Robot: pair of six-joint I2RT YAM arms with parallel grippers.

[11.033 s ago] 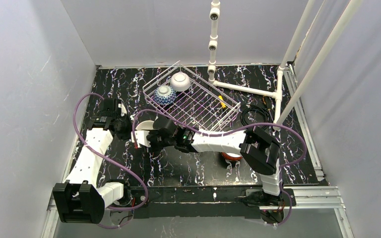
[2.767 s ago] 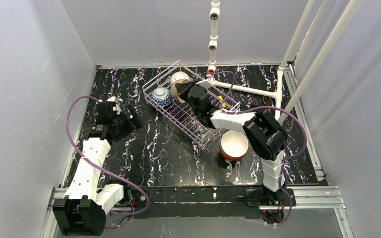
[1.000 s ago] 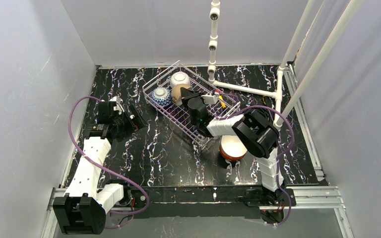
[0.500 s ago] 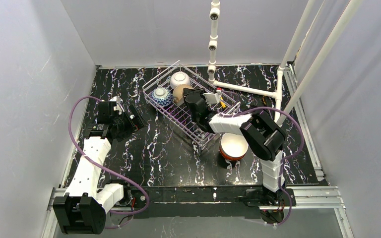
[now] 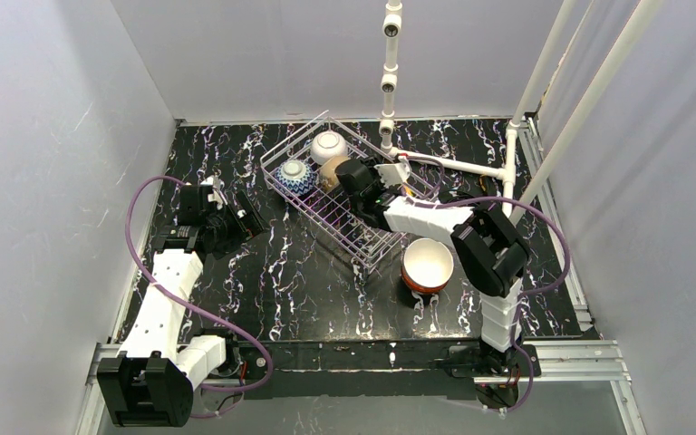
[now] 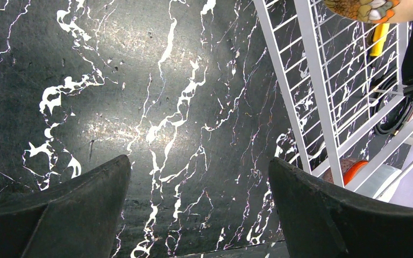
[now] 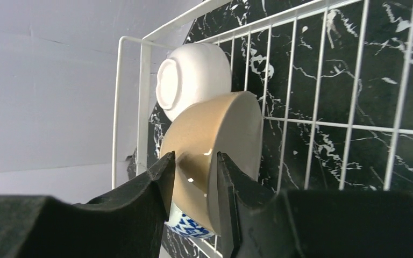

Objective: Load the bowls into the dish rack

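Note:
The dish rack (image 5: 373, 237) stands at the back middle of the table. In its far corner a white bowl (image 5: 328, 145) and a blue-patterned bowl (image 5: 295, 175) lie upside down. A tan bowl (image 5: 329, 170) stands on edge between them. My right gripper (image 7: 195, 161) is open, its fingers straddling the rim of the tan bowl (image 7: 215, 134) with a gap on the left side. Behind it are the white bowl (image 7: 191, 80) and the blue-patterned bowl (image 7: 191, 226). A red-orange bowl (image 5: 427, 265) sits upright on the table. My left gripper (image 6: 199, 166) is open over bare table.
A white pipe frame (image 5: 453, 165) runs behind and to the right of the rack. A yellow item (image 5: 405, 190) lies on the rack's grid. Black cables (image 5: 471, 204) sit by the frame. The rack's near edge (image 6: 312, 80) shows right of my left fingers.
The right jaws are spreading apart around the tan bowl's rim, and the bowl now stands in the rack between the other two. The right arm moved well back and to the right. The left arm stayed still.

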